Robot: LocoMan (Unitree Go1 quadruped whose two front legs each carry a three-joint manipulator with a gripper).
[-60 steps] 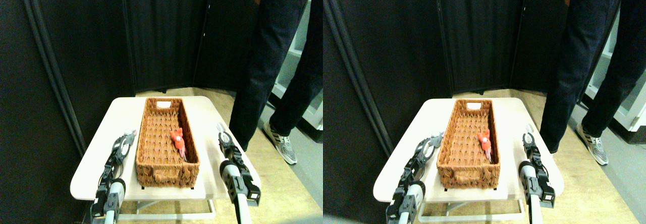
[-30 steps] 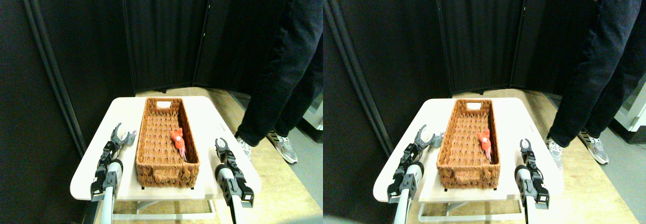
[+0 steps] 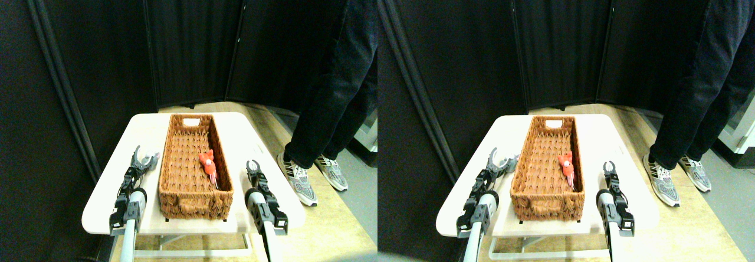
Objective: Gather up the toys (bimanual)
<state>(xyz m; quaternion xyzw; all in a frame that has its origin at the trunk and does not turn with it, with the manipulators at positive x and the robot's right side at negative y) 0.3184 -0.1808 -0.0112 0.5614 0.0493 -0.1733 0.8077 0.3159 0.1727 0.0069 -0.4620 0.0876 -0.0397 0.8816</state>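
A brown basket [image 3: 194,164] is set lengthwise on a white table [image 3: 236,138], its long axis running from the near edge toward the far edge. An orange-red toy [image 3: 207,161] is seen lying on the basket floor, near the right wall and about midway along it; its long axis is laid roughly along the basket's, with the broader red body toward the far end and a pale, thin part trailing toward the near end. A small grey toy [image 3: 154,157] is seen on the table just beside the basket's left wall. The left gripper [image 3: 138,154] is held over the left edge of the table, jaws spread wide, close to the grey toy. The right gripper [image 3: 253,166] is held over the table's right edge, beside the basket, jaws parted around a narrow gap. A person's legs [image 3: 336,79] and shoes [image 3: 298,179] are seen on the floor to the right.
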